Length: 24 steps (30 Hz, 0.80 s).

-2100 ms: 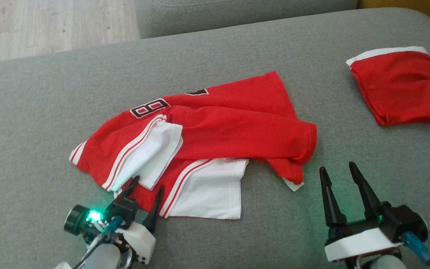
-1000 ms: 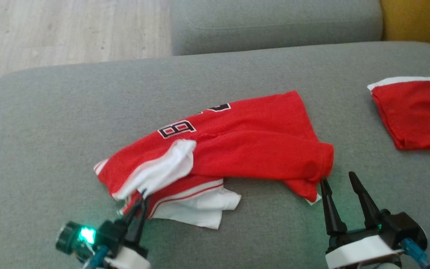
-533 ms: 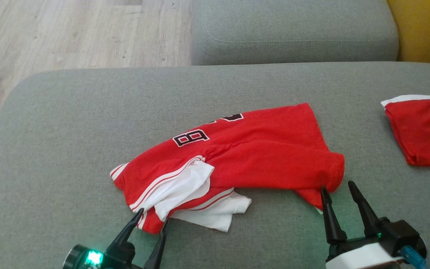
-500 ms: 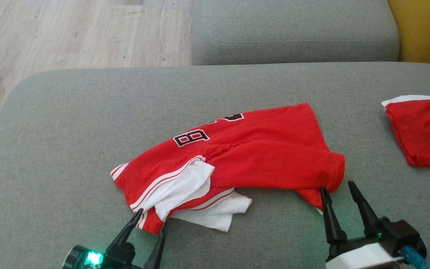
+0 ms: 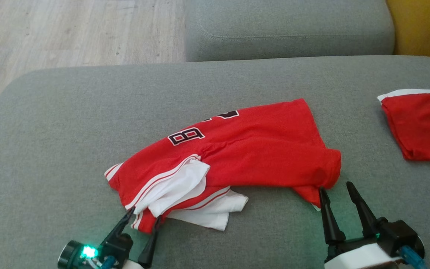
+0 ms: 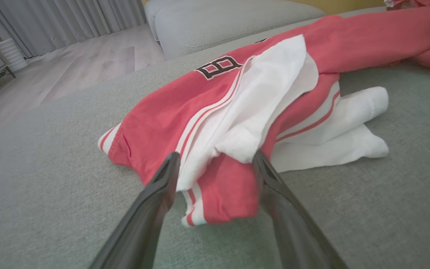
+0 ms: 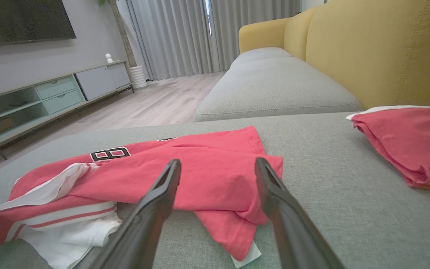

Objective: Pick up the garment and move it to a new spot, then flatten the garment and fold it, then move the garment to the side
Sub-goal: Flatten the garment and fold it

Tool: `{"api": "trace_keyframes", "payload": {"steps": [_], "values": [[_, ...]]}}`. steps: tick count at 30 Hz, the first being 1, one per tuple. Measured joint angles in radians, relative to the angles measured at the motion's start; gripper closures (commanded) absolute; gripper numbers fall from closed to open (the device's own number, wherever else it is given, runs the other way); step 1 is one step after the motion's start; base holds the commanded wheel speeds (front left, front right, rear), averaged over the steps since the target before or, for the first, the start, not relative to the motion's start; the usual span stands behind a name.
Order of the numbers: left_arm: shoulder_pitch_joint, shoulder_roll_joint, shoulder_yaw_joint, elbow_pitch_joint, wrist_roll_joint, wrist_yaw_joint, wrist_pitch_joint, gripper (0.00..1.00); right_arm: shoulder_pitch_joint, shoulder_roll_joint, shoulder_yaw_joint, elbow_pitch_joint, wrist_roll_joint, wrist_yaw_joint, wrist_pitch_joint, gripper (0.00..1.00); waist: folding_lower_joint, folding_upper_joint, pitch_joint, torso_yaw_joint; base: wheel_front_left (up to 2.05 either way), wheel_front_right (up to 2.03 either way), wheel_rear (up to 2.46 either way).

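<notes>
A red jersey (image 5: 259, 153) with white sleeves and a black "8" lies crumpled mid-cushion. My left gripper (image 5: 143, 216) is open at its near left corner. In the left wrist view, the red striped hem (image 6: 222, 190) and a bunched white sleeve (image 6: 259, 108) lie between that gripper's (image 6: 215, 164) spread fingers. My right gripper (image 5: 335, 188) is open too, its fingertips just short of the jersey's right fold. The right wrist view shows the fold (image 7: 230, 179) ahead of that gripper (image 7: 218, 164), with nothing gripped.
A second red garment (image 5: 420, 127), folded and white-trimmed, lies at the far right of the grey sofa cushion (image 5: 69, 112). Beyond it are another grey seat (image 5: 289, 26), a yellow backrest (image 5: 424, 26) and wooden floor (image 5: 69, 30). The cushion's left edge drops off.
The head camera has shifted, moving the whole picture. My left gripper still stands open around the hem. The white sleeve has bunched up against the jersey.
</notes>
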<state>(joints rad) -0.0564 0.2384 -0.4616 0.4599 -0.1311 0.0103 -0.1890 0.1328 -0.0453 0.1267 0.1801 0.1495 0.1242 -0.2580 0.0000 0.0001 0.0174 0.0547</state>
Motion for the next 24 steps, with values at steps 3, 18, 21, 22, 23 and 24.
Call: {"api": "trace_keyframes", "payload": {"steps": [3, 18, 21, 22, 23, 24], "values": [[-0.011, -0.003, 0.002, 0.030, -0.002, 0.004, -0.007, 0.00, -0.001, 0.000, -0.001, 0.000, -0.001, 0.000, 0.000, 0.00, 0.0000, 0.0000, 0.004, -0.005, 0.00, 0.00, 0.00], [-0.050, -0.007, -0.018, 0.078, -0.004, -0.002, -0.034, 0.00, -0.001, 0.000, -0.002, 0.000, -0.005, 0.000, 0.000, 0.00, 0.0000, 0.0000, 0.009, -0.016, 0.00, 0.00, 0.00], [-0.064, -0.007, -0.025, 0.087, -0.004, -0.003, -0.041, 0.00, -0.001, 0.000, -0.002, 0.002, -0.006, 0.000, 0.000, 0.00, 0.0001, 0.0000, 0.012, -0.019, 0.00, 0.00, 0.00], [-0.069, -0.007, -0.026, 0.088, -0.004, -0.006, -0.041, 0.00, -0.001, 0.000, -0.001, 0.003, -0.006, 0.000, 0.000, 0.00, 0.0000, 0.0000, 0.013, -0.020, 0.00, 0.00, 0.00], [-0.075, -0.007, -0.028, 0.091, -0.004, -0.010, -0.041, 0.00, -0.001, 0.000, 0.000, 0.006, -0.008, 0.000, 0.000, 0.00, 0.0000, 0.0000, 0.013, -0.022, 0.00, 0.00, 0.00], [-0.081, -0.007, -0.030, 0.095, -0.003, -0.010, -0.041, 0.02, -0.001, 0.000, 0.001, 0.008, -0.009, 0.000, 0.000, 0.00, 0.0000, 0.0000, 0.014, -0.024, 0.00, 0.00, 0.00]]}}
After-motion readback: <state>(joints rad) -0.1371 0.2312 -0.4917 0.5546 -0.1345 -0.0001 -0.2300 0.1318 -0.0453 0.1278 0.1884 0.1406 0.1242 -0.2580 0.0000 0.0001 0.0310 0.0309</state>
